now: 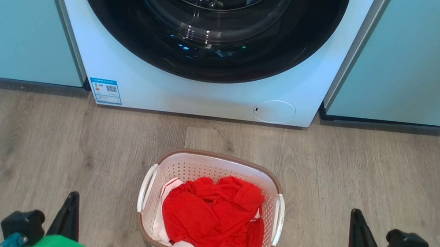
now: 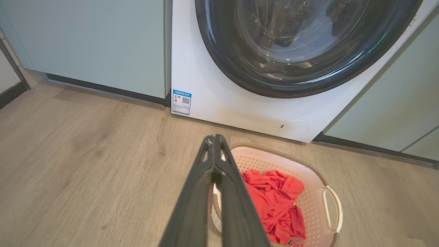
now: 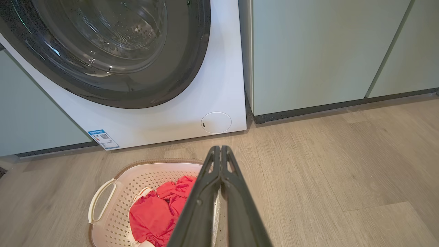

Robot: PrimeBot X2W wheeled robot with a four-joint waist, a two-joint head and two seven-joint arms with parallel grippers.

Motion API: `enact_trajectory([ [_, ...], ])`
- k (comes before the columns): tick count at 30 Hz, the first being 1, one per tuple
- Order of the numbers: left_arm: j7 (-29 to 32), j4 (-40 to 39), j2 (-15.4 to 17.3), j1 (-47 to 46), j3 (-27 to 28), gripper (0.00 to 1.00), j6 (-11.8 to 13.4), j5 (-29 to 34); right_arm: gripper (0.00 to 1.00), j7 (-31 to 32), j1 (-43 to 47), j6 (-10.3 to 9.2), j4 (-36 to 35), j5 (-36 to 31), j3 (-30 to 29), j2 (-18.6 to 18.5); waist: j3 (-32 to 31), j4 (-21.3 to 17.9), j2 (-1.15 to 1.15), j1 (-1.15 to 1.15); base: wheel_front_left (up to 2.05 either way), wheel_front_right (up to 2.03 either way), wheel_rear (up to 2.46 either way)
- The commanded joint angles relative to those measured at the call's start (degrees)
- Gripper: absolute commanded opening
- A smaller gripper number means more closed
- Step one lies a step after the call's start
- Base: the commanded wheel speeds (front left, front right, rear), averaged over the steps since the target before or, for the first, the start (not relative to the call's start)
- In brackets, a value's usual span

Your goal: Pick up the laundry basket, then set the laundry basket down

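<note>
The laundry basket [image 1: 220, 163] stands on the wood floor in front of the washing machine: white perforated plastic, brown rim band, a white handle on each side, red clothes inside. It also shows as the basket [image 2: 308, 202] in the left wrist view and the basket [image 3: 116, 202] in the right wrist view. My left gripper [image 1: 72, 199] hangs to the basket's left, fingers pressed together, apart from it. My right gripper [image 1: 355, 217] is off to the basket's right, shut too, holding nothing. Each wrist view shows its own gripper [image 2: 214, 140] and gripper [image 3: 220, 151] with tips touching.
A white front-loading washing machine [image 1: 207, 94] with a dark round door stands close behind the basket. Pale green cabinets [image 1: 426, 64] flank it on both sides. Bare wood floor [image 1: 20, 139] stretches to the left and right of the basket.
</note>
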Motion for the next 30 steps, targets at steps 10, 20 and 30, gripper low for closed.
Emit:
enact_trajectory([
  [10,1.82,-1.52,0.43,-3.29,1.77,0.0,-1.21,-7.22,0.0,1.57,-2.31,-0.02,-2.69,7.65,-1.16,-0.75,0.01,-0.05,0.0,0.0,0.0,0.0,0.0],
  [20,3.48,-1.41,0.49,-4.36,2.68,0.0,-2.05,-13.67,0.0,3.06,-2.48,-0.02,-3.27,14.35,-1.94,-0.9,0.02,-0.09,0.0,0.0,0.0,0.0,0.0],
  [30,5.14,-1.3,0.56,-5.44,3.59,0.0,-2.89,-20.12,0.0,4.59,-2.65,-0.03,-3.85,21.0,-2.77,-1.03,0.03,-0.13,0.0,0.0,0.0,0.0,0.0],
])
